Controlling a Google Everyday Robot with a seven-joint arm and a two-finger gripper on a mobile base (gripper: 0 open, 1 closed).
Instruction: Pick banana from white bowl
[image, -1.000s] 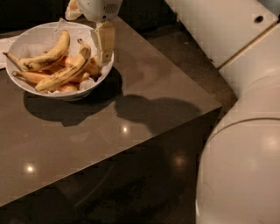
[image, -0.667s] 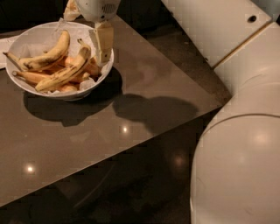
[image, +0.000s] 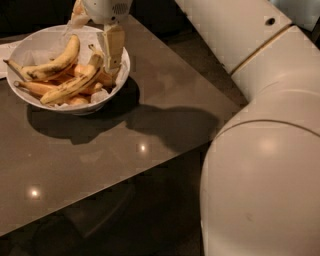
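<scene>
The white bowl (image: 30, 50) stands at the table's far left corner, lined with crinkled paper and holding several bananas. The banana (image: 70, 86), pale yellow with brown streaks, lies across the front of the pile, its dark stem tip pointing up toward the right. A second blotched yellow banana (image: 56, 63) lies behind it, with deeper orange ones beneath. My gripper (image: 95, 31) hangs over the bowl's right half, open. One finger (image: 114, 46) reaches down inside the bowl's right rim, next to the banana's tip. The other finger (image: 77, 12) is at the bowl's far edge.
The brown table (image: 100, 160) runs from the bowl to a front edge and a right corner, with dark floor beyond. My large white arm (image: 260, 150) fills the right side of the view. A white sheet (image: 4, 50) lies left of the bowl.
The gripper has shifted slightly left over the bowl. The white arm body has swung further into the right of the view. The bananas have not moved.
</scene>
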